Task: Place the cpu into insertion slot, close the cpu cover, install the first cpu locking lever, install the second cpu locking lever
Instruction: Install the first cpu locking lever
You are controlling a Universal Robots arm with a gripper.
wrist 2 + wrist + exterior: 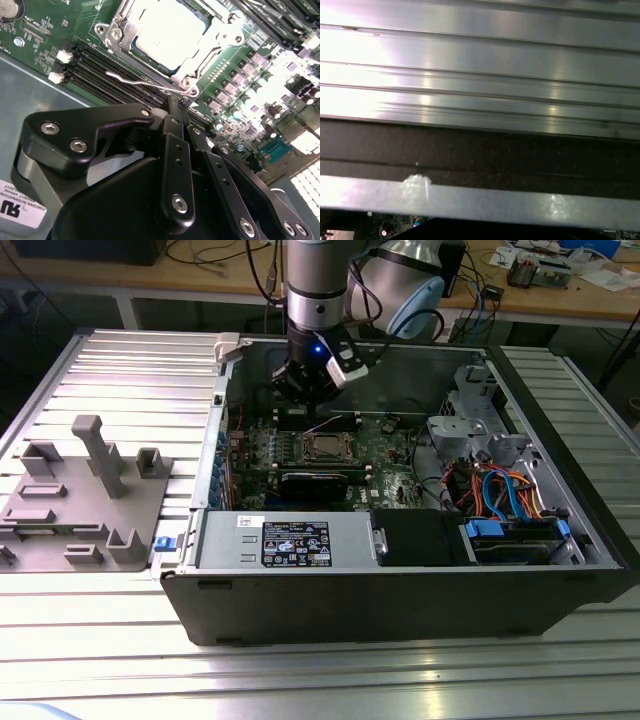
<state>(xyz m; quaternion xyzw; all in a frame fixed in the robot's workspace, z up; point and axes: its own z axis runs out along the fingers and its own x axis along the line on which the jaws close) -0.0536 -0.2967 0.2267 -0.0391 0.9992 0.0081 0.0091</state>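
Note:
The cpu (167, 32) lies in the insertion slot of the green motherboard (40, 35), its silver top glaring. The cpu cover (220, 42) lies flat around it as a metal frame. A thin wire locking lever (145, 81) runs along the socket's edge, its bent handle standing free above the black memory slots. My black gripper (175, 102) is shut, with its tips just beside that lever wire; I cannot tell if they touch it. In the exterior view the gripper (312, 390) hangs inside the open case just behind the cpu (322, 447).
A power supply (285, 538) fills the case's front. A drive cage with coloured cables (500, 490) sits at the exterior view's right. A grey fixture (90, 490) stands on the ribbed table outside the case. The case wall (480, 200) is close to the first wrist camera.

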